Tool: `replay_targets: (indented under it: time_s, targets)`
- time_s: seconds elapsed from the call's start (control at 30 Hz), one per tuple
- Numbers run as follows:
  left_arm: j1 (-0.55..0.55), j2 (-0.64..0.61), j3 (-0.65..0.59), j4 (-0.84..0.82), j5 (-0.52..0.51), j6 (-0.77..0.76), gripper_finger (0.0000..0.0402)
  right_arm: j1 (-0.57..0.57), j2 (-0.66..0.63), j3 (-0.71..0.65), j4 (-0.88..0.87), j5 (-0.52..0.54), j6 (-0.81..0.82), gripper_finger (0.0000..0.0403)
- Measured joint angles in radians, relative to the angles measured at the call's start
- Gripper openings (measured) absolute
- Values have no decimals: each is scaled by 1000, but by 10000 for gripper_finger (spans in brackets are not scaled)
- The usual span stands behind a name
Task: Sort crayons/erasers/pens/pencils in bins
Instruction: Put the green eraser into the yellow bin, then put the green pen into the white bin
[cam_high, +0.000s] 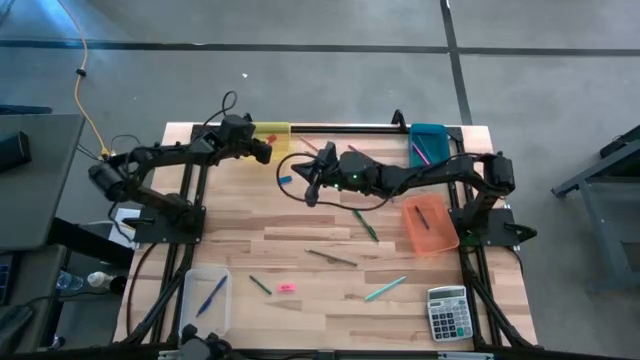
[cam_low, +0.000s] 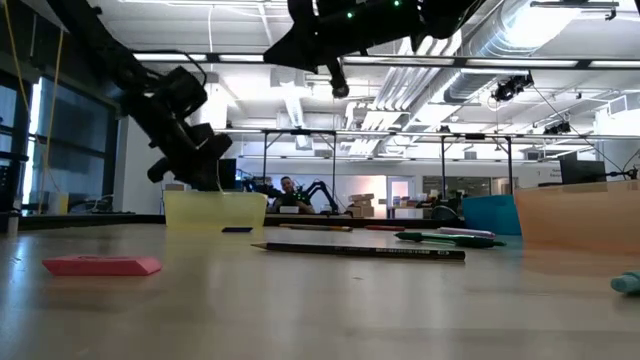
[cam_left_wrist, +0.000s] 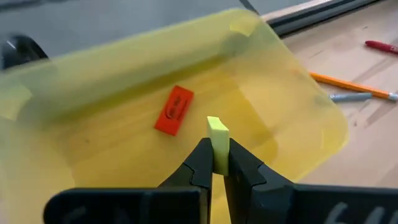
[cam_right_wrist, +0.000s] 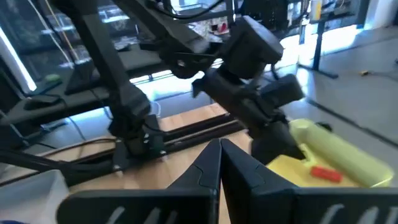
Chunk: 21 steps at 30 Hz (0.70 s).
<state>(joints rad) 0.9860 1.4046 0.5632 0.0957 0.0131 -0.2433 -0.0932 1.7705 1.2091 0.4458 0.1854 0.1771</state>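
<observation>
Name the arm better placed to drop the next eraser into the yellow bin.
Left. Its gripper already pinches a pale yellow eraser directly above the yellow bin; the right gripper hangs mid-table, jaws shut and empty.

Wooden table (cam_high: 330, 270) with bins (cam_high: 430, 224), pencils (cam_high: 332, 258)

A grey calculator (cam_high: 447, 313) lies at the near right corner of the wooden table (cam_high: 300, 235), keys up. A yellow cable (cam_high: 84, 95) runs across the grey floor (cam_high: 300, 90) beyond the table's far left corner. A dark desk (cam_high: 30, 180) stands to the left of the table. On the right, part of a grey metal frame (cam_high: 600, 190) shows on the floor. Seen level across the table, the room behind has a ceiling of white ducts (cam_low: 520, 30) and strip lights, and a person (cam_low: 288, 190) sits far off among workbenches.
</observation>
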Motion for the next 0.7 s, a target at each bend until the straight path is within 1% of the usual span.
replay_targets:
  time_s: [0.1,0.17,0.27,0.37,0.43,0.57,0.7]
  targets:
    - [-1,33,0,9,27,-53,8,-1,0,0,-7,-41,63,0]
    - [-8,41,0,6,23,-67,16,-5,-4,0,-26,-112,101,0]
    - [-14,39,5,9,23,-76,35,-17,-32,-1,-102,-181,80,0]
    - [-19,38,8,7,45,-72,56,-33,-65,-1,-190,-193,3,0]
    - [-20,38,8,6,57,-62,69,-52,-84,-1,-236,-192,-6,0]
    - [-20,38,8,5,80,-66,93,-79,-126,-1,-292,-185,19,0]
    - [-20,37,8,5,98,-92,111,-84,-156,-1,-387,-145,66,0]
